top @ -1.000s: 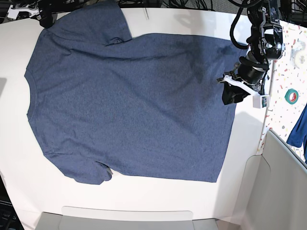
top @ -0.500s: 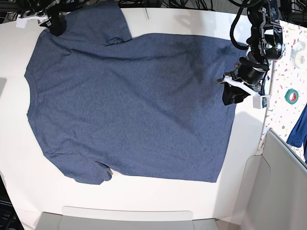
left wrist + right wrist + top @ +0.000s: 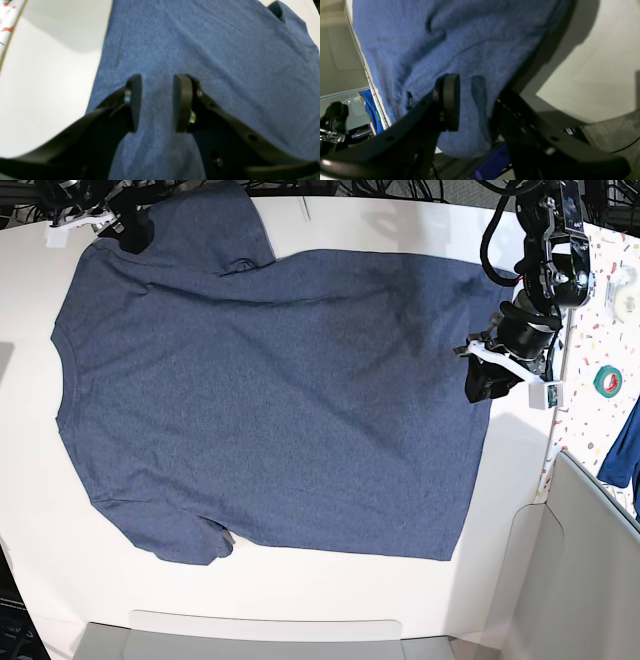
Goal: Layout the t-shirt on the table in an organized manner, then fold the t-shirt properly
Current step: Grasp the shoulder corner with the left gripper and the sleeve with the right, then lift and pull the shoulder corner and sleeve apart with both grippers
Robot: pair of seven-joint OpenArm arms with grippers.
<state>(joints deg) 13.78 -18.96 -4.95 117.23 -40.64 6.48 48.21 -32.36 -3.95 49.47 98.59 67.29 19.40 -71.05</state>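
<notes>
- Two end effectors are shown at opposite ends of the t-shirt (image 3: 270,400), which is spread flat, lettering unseen, on the counter (image 3: 330,590).
- Left end effector (image 3: 156,102): jaws parted over the hem, nothing gripped.
- Right end effector (image 3: 470,102): the sleeve edge is between the parted jaws, not yet pinched; if pulled unevenly, the flat layout may be wrinkled.

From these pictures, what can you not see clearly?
- Base view: right end effector is cut by the top edge.
- Right wrist view: one finger is hidden behind the t-shirt sleeve.
- All views: white lettering not visible.
- Left wrist view: whether the left end effector touches the cloth is unclear.
</notes>
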